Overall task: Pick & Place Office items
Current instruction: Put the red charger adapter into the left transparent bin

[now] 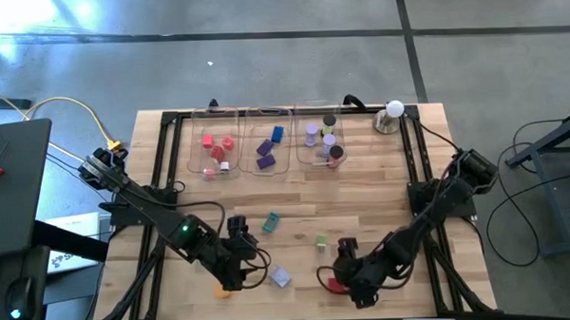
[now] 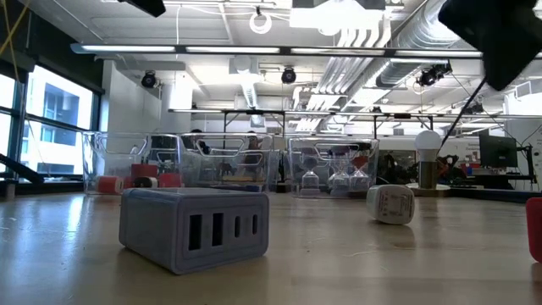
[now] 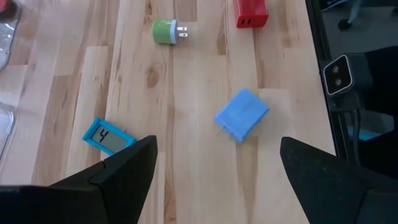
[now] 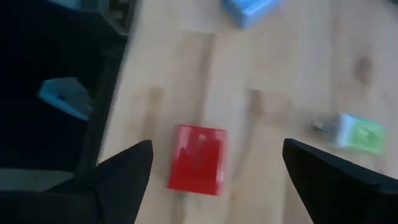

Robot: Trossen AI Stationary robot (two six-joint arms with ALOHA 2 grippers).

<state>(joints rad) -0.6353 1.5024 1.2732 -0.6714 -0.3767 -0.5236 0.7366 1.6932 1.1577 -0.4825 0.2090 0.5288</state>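
Note:
Loose office items lie on the wooden table near its front edge. They are a teal piece with a small display point(image 3: 107, 137), a blue block point(image 3: 242, 115), a green-and-white plug piece point(image 3: 165, 31), a red block point(image 4: 199, 158) and an orange piece point(image 1: 221, 291). My left gripper point(image 3: 217, 171) hangs open above the table between the teal piece and the blue block point(image 1: 280, 276), touching neither. My right gripper point(image 4: 214, 177) is open above the red block point(image 1: 335, 285), with one finger on either side of it in the right wrist view. That view is blurred.
Three clear trays point(image 1: 266, 165) stand in a row at the far side, holding red, blue-purple and pale round pieces. A white ball on a metal base point(image 1: 394, 112) stands at the far right. A black frame point(image 1: 161, 155) borders the table. Bare wood lies between trays and loose items.

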